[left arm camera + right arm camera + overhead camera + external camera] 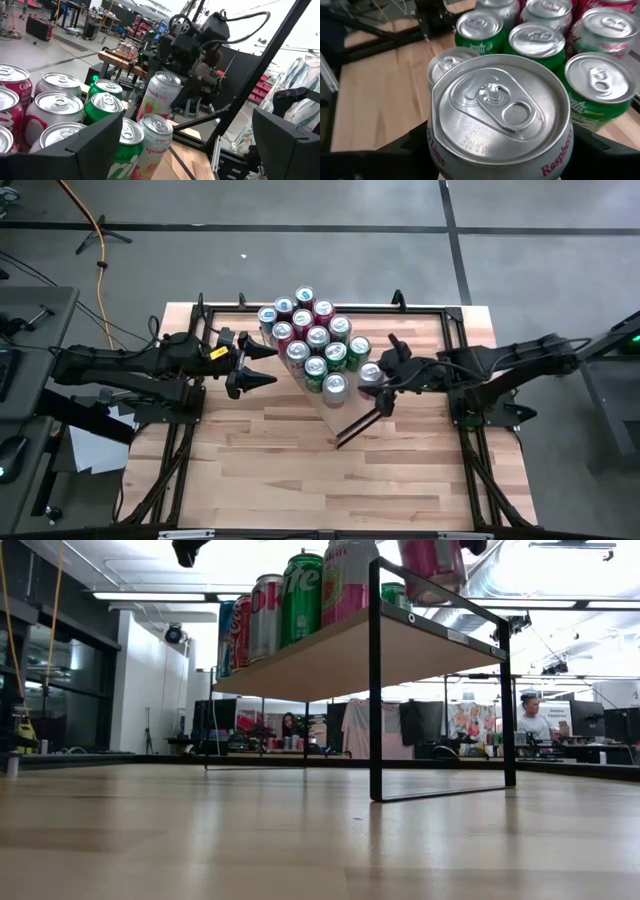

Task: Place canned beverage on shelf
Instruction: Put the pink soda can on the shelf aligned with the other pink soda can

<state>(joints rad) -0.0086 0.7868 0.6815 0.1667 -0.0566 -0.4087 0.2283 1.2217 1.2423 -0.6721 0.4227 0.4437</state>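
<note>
right gripper [376,383] clamped on can [370,373] | 4 o'clock of shelf [340,655] pack | lower upright into free edge spot, clear neighbours | left gripper [268,366] open, 9 o'clock, idle

A pink-and-white aluminium can [159,95] hangs tilted in the far dark gripper [192,75], above clustered red, silver and green cans [65,115].

Orange cable [99,232] on grey floor, seated person [530,720] beyond table
</note>
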